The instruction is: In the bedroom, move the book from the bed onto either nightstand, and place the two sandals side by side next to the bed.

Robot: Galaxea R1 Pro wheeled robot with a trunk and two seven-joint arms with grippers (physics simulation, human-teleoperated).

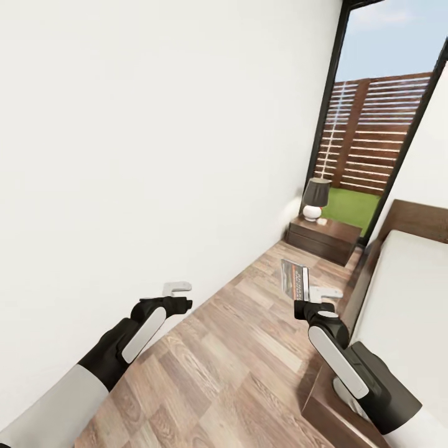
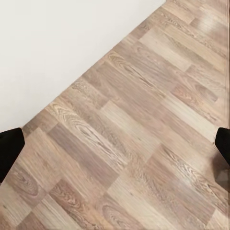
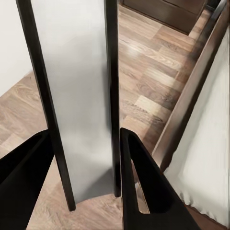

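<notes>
The right claw (image 1: pixel 323 297) is clamped on the book (image 1: pixel 295 278), held above the floor (image 1: pixel 236 348) beside the bed (image 1: pixel 404 292); the nightstand (image 1: pixel 323 238) stands ahead. The left claw (image 1: pixel 177 292) is apart.

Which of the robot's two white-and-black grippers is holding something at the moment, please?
The right gripper is: its fingers clamp the thick dark hardcover book, held on edge above the wood-plank floor. The left gripper holds nothing.

Both arms reached forward, forearms roughly level. Left gripper (image 1: pixel 178 287) was held out in front with its fingers spread wide, nothing between them. Right gripper (image 1: pixel 325 292) was clamped on the book (image 1: pixel 295 278), its fingers (image 3: pixel 143 191) pressing both faces.
</notes>
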